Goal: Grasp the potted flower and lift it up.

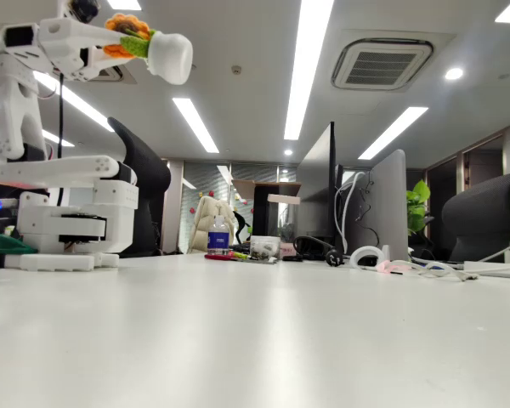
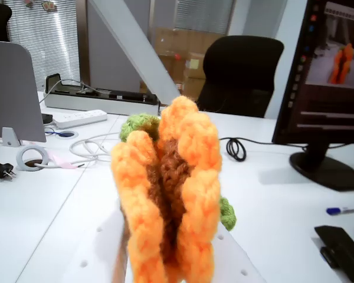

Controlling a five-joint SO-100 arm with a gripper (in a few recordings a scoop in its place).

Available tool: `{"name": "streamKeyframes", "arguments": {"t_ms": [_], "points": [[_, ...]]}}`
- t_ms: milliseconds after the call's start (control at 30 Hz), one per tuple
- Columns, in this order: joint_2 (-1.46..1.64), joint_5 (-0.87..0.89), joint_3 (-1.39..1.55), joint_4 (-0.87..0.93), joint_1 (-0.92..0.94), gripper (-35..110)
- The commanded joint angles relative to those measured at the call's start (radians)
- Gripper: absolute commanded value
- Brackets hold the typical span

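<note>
1. White plastic makes up the arm at the left of the fixed view, standing on the pale surface (image 1: 263,340). Its gripper (image 1: 110,41) is raised high near the top edge and is closed around the flower end of the potted flower (image 1: 153,47), which lies tipped sideways in the air, with the glossy white pot pointing right, well above the surface. A water bottle (image 1: 218,235), monitors and a leafy plant (image 1: 418,208) stand far behind.
2. Orange crocheted petals of the potted flower (image 2: 168,200) show close up in the wrist view, squeezed together around the brown centre, with green leaf bits behind. A black chair (image 2: 242,73), a monitor (image 2: 333,76) and a power strip (image 2: 79,119) lie beyond.
</note>
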Motion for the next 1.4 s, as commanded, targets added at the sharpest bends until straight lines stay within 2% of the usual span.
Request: {"name": "streamKeyframes", "arguments": {"t_ms": [0, 1367], "points": [[0.014, 0.002, 0.011, -0.028, -0.006, 0], [0.086, -0.015, 0.025, -0.02, 0.017, 0]]}}
